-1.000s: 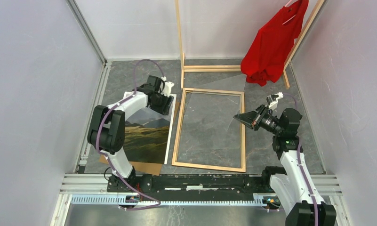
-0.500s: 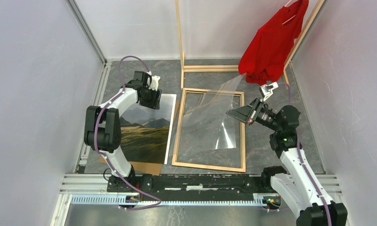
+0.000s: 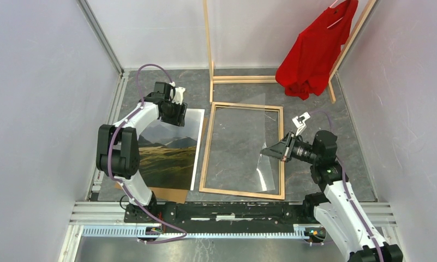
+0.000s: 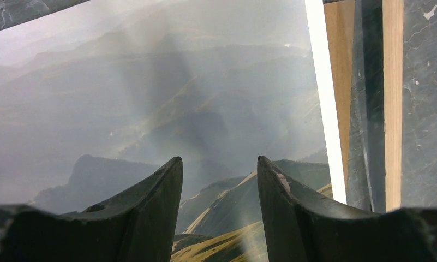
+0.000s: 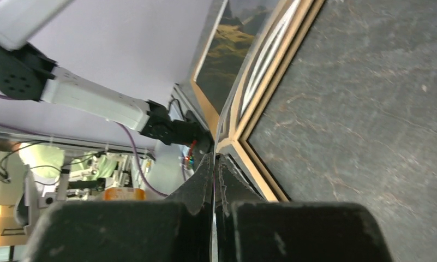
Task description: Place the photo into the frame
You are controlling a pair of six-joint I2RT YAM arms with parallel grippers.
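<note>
Top external: I've lowered the clear sheet (image 3: pixel 262 164), pinched in right gripper (image 3: pixel 273 151), toward frame (image 3: pixel 205 158); left gripper (image 3: pixel 177 117) gapes empty over photo (image 3: pixel 169 155), likely next in.

From above, the left arm (image 3: pixel 142 117) covered the photo's (image 3: pixel 169 158) far corner, and the left gripper (image 3: pixel 178 117) was too small to show whether it touched the paper. The board (image 3: pixel 172 194) lay mostly hidden under the photo, with only brown strips showing at its near and right edges. The clear sheet (image 3: pixel 262 166) was faint, its edges hard to trace over the frame (image 3: pixel 238 192). The rack (image 3: pixel 207 43) and shirt (image 3: pixel 314 54) were cut off at the top, the right arm (image 3: pixel 341 196) at the bottom. In the left wrist view the photo ran past the edges, and the fingers' (image 4: pixel 150 207) roots were cropped. In the right wrist view the sheet was edge-on, barely visible between the fingers (image 5: pixel 197 188), and the background was blurred.
</note>
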